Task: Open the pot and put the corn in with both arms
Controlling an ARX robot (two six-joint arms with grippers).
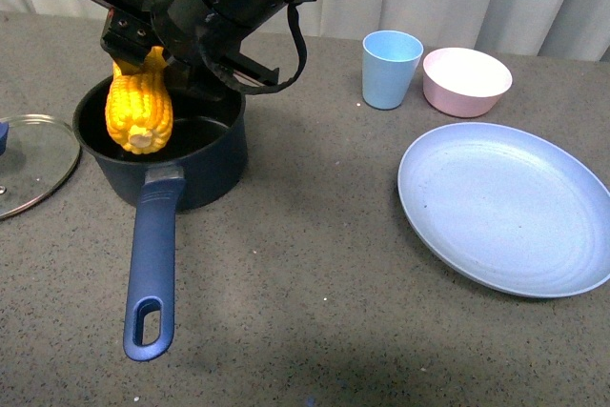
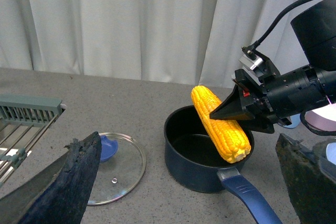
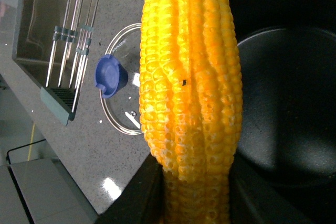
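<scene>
Observed corn [image 1: 139,111] at upper left of front view, tilted, lower end hanging over open pot [image 1: 205,164]. Noted right gripper [image 2: 231,113] clamped on cob's upper end. Found pot handle [image 1: 152,264] pointing toward lower edge of frame. Logged glass lid [image 1: 33,161] flat on table [image 1: 315,312] at far left, beside pot. Recorded left gripper [image 2: 189,187] spread wide, empty.

Bright, even light; soft shadows.
</scene>
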